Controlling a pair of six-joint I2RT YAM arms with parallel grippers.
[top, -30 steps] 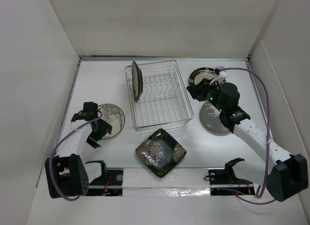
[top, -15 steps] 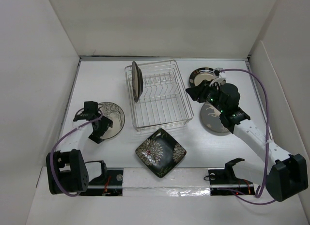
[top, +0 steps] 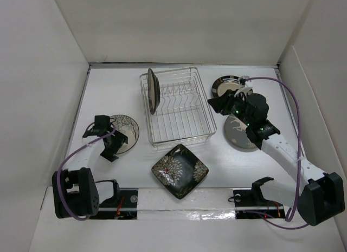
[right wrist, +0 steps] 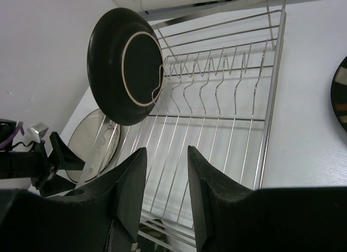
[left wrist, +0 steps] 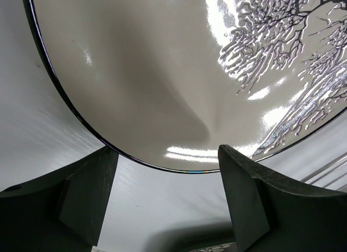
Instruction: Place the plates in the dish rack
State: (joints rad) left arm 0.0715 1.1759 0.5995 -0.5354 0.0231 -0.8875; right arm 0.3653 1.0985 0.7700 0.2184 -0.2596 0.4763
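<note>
Wide-spread fingers (left wrist: 87, 198) flank the near rim of the cream plate (left wrist: 152, 73), apparently without touching it.

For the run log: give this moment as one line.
left gripper open at cream round branch-pattern plate rim | right gripper open, empty, facing silver wire dish rack

Top looks down; wrist views share the cream plate (left wrist: 162, 73).

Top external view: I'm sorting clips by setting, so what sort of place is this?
Probably a robot test cell, not a kitchen: bare white wall panels, bolted-down left arm and right arm, a wire dish rack on the table.
</note>
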